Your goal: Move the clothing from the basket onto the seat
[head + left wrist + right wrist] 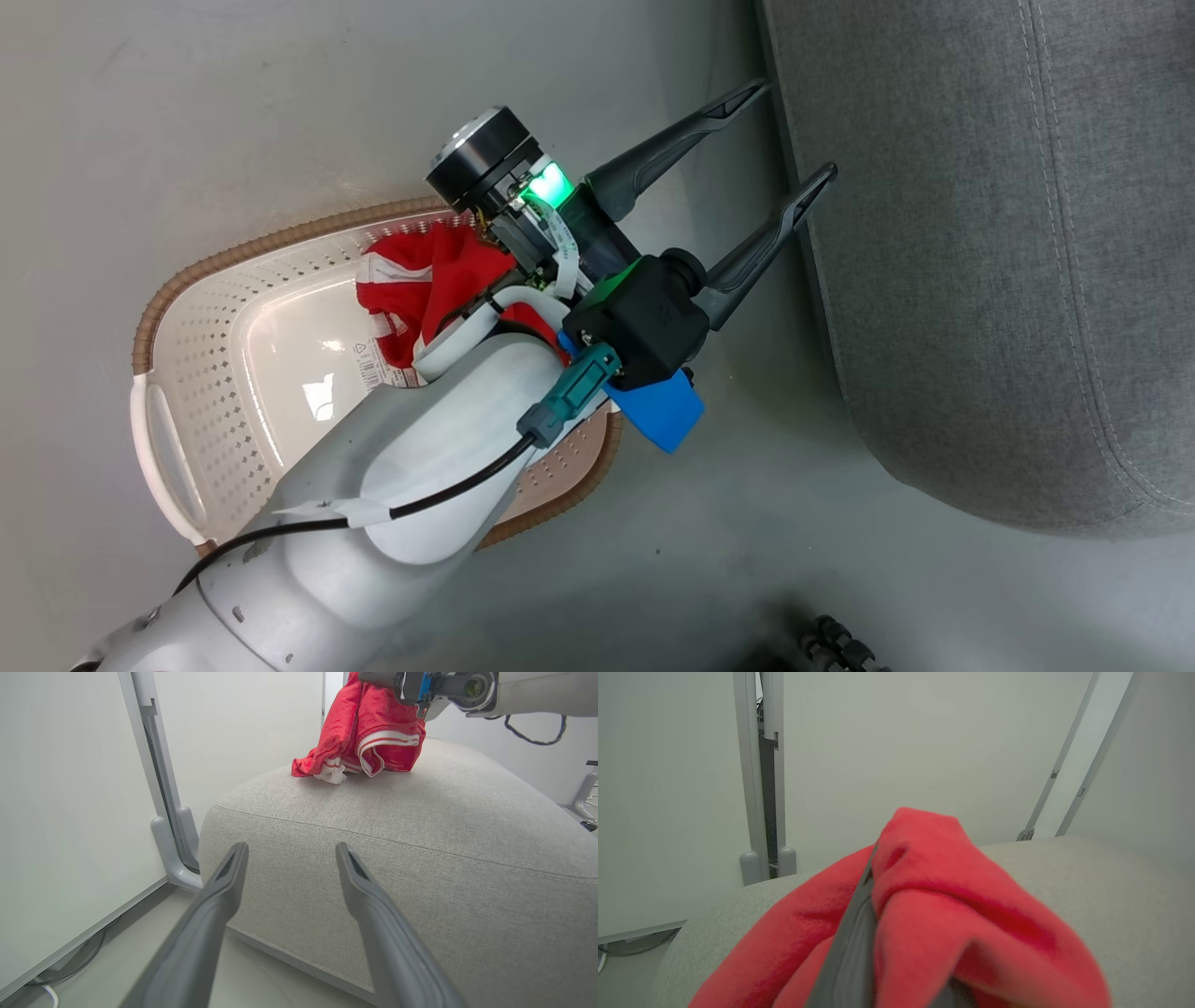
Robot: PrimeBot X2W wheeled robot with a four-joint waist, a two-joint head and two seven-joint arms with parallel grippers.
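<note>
Right claw (pixel 873 882) is clenched on the red garment (pixel 369 732) touching the seat (pixel 420 826); fabric draped over it could snag on release.

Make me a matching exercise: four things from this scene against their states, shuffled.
1 left gripper
2 right gripper
3 basket
4 seat

A grips the lifted garment
B grey, lifted garment's lower edge touching it
C open, empty
D on the floor, second garment inside

Pairs: 1-C, 2-A, 3-D, 4-B
</note>
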